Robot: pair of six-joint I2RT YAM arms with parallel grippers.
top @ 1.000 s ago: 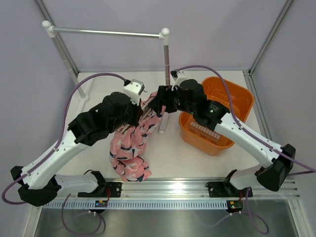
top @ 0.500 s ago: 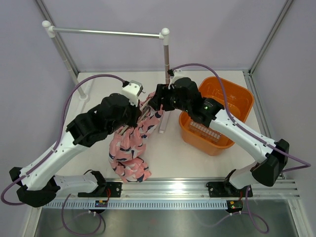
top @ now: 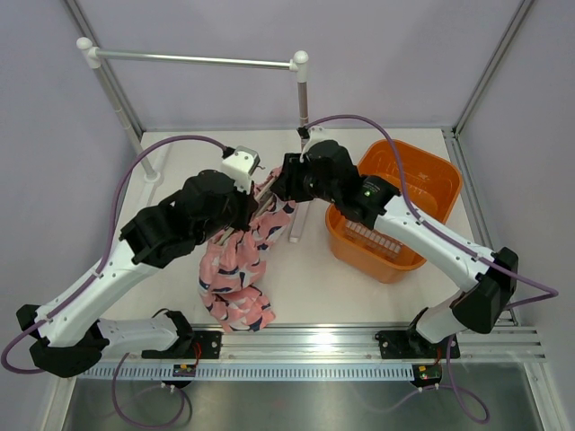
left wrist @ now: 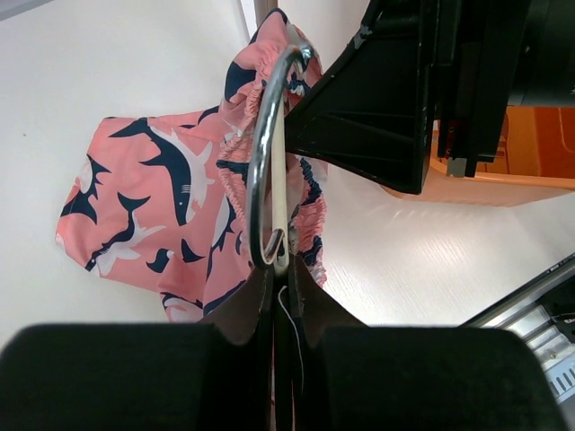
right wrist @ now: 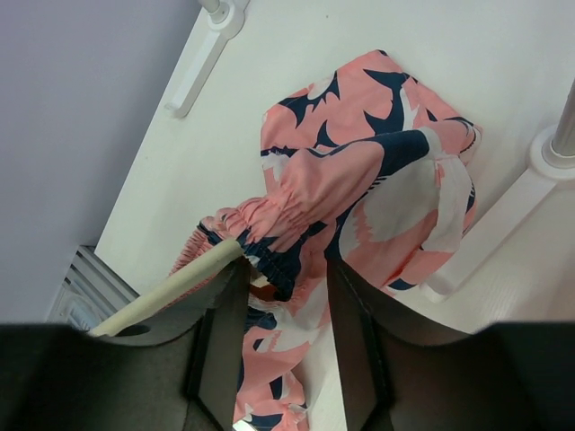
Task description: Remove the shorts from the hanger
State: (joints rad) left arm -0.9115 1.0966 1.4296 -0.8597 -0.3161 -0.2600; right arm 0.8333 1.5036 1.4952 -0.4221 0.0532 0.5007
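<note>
The shorts (top: 235, 278) are pink with navy and white sharks; they hang from the hanger and pool on the table. In the left wrist view my left gripper (left wrist: 281, 269) is shut on the hanger (left wrist: 279, 180), at the base of its metal hook (left wrist: 255, 153), with the shorts (left wrist: 144, 193) draped behind. My right gripper (top: 277, 187) has reached the hanger's end from the right. In the right wrist view its jaws (right wrist: 283, 278) stand apart around the gathered waistband of the shorts (right wrist: 359, 180), beside the cream hanger bar (right wrist: 171, 285).
An orange basket (top: 409, 193) sits at the right under the right forearm. The grey rail stand (top: 193, 59) crosses the back, its right post (top: 304, 117) and white foot (top: 295, 229) close behind the grippers.
My right gripper has moved left onto the waistband at the hanger's end, and its jaws have narrowed. The left arm has held still with the hanger.
</note>
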